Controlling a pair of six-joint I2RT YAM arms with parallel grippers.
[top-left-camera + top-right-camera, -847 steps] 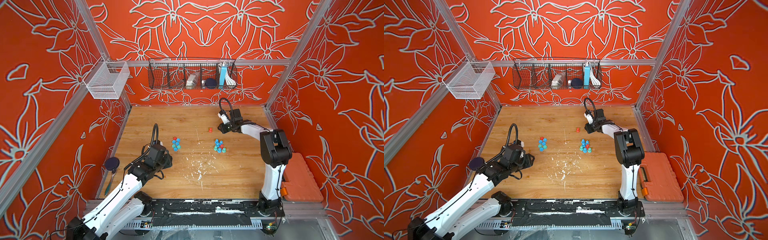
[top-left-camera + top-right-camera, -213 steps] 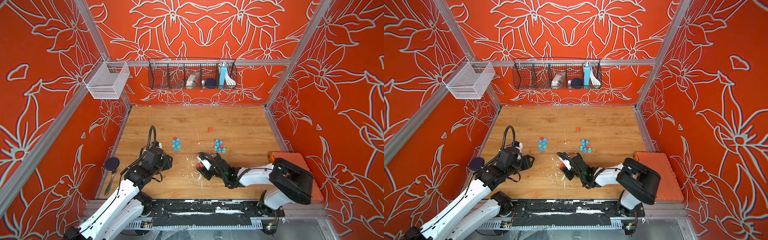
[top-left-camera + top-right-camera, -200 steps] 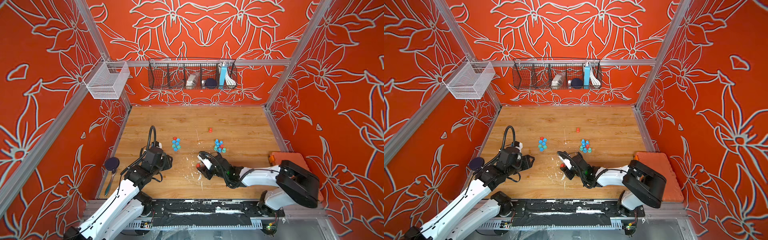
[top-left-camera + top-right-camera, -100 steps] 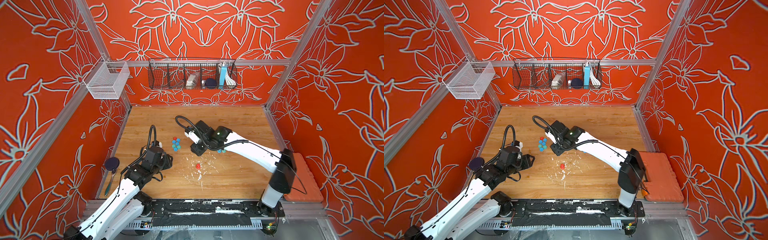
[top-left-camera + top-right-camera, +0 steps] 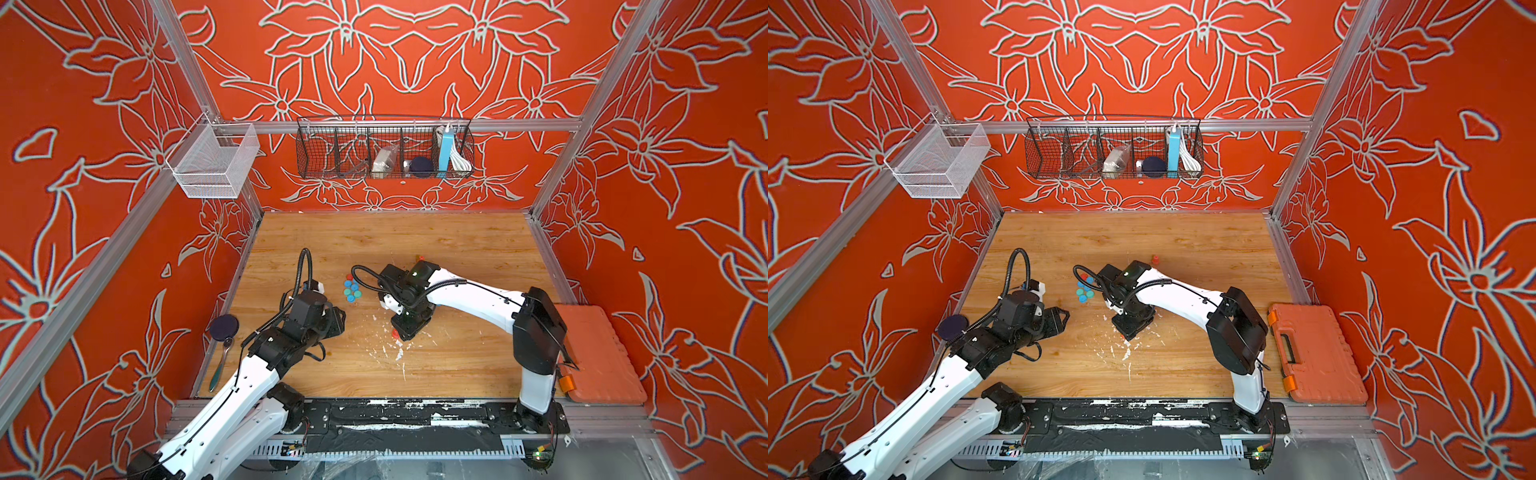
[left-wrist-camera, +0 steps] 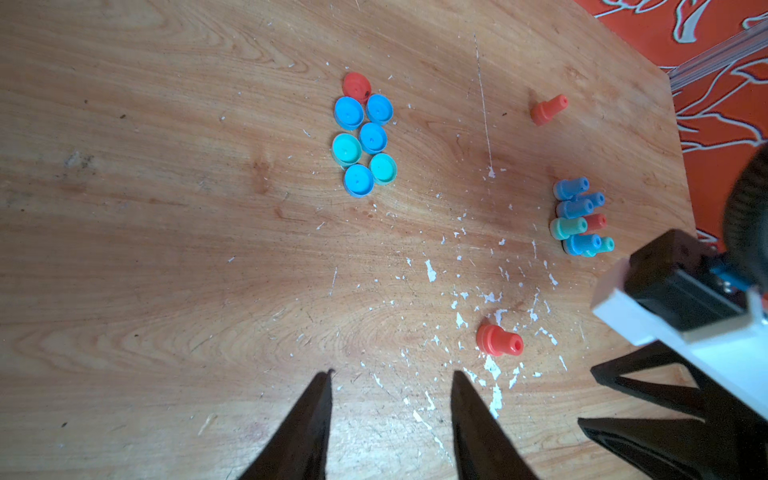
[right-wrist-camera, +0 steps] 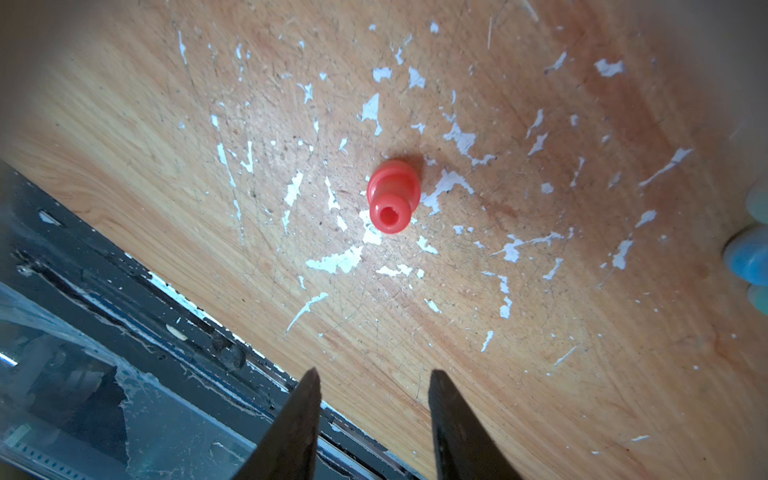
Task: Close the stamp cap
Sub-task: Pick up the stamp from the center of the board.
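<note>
Centrally, the right end effector (image 7: 372, 372) hangs over the scuffed tabletop (image 7: 582, 332), jaws spread and holding nothing. The red stamp (image 7: 392, 195) stands upright just ahead of its fingertips, untouched. The left end effector (image 6: 391, 372), likewise spread and empty, has the same stamp ahead and off to one side. Loose round caps (image 6: 363, 137) lie farther ahead, and a cluster of other stamps (image 6: 579, 218) stands beyond the red one.
</note>
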